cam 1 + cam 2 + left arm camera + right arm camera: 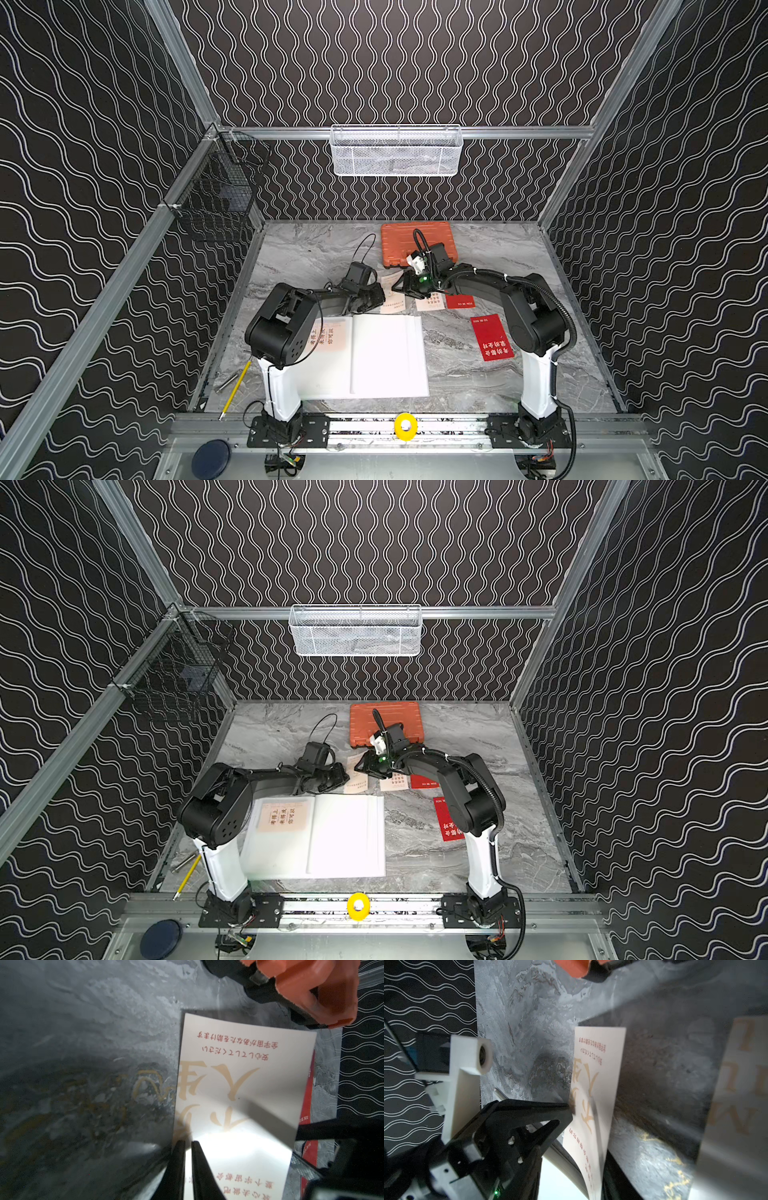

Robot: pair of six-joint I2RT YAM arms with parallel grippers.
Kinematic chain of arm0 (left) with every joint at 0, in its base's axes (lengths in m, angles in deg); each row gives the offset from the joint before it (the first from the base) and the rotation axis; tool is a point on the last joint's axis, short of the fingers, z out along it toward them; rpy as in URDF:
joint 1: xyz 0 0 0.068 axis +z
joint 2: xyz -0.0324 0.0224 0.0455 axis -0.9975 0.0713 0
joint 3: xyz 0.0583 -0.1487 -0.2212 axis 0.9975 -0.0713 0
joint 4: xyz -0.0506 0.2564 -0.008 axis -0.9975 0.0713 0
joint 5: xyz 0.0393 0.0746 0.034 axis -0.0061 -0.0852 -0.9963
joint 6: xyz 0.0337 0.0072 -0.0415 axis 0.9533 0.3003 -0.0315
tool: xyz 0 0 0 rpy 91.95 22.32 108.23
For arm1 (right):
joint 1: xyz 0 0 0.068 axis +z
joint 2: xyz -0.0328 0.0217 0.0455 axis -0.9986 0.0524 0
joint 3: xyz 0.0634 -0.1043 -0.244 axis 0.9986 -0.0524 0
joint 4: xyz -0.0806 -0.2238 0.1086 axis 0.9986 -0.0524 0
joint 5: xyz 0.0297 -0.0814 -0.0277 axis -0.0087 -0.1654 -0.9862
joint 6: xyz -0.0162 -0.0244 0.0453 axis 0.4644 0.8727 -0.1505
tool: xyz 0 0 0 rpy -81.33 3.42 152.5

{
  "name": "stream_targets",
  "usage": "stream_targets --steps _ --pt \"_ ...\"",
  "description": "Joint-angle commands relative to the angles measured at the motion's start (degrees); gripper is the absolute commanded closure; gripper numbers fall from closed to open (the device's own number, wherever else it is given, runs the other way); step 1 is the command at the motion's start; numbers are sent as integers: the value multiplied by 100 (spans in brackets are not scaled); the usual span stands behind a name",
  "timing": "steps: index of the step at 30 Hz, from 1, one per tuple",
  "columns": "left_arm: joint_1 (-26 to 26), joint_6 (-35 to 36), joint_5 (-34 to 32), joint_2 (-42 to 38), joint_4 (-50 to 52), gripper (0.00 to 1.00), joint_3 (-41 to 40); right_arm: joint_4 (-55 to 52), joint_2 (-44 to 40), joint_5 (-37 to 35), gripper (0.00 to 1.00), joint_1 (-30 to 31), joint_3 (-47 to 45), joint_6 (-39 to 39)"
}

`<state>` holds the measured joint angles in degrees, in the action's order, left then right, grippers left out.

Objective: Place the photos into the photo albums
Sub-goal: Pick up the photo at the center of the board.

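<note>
The open white photo album (386, 357) lies at the front centre, with one cream photo (326, 336) on its left page. Behind it a cream photo (239, 1088) with red and tan characters is lifted and bent between the two grippers. My left gripper (188, 1145) is slightly open around that photo's edge. The same photo (600, 1076) stands edge-on between the parted jaws of my right gripper (583, 1178), against one finger. Another cream photo (430, 301) and two red photos (459, 302) (490, 337) lie flat to the right.
An orange tool case (415, 243) sits right behind the grippers. A yellow pencil (237, 384) and a metal rod (226, 380) lie at the front left. A white basket (397, 149) and a black basket (216, 195) hang on the walls.
</note>
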<state>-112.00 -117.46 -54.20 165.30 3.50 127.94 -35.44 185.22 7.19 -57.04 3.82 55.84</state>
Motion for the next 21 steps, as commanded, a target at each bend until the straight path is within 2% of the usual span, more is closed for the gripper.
stream_targets --steps 1,4,17,21 --pt "32 -116 159 6 678 85 -87 282 55 137 57 10 -28 -41" --pt "25 -152 252 1 605 85 -91 297 183 165 62 10 15 -32" --pt "38 -65 336 -268 741 78 108 178 222 1 98 10 119 68" --pt "50 72 283 -444 941 71 257 89 146 -69 100 -14 164 131"
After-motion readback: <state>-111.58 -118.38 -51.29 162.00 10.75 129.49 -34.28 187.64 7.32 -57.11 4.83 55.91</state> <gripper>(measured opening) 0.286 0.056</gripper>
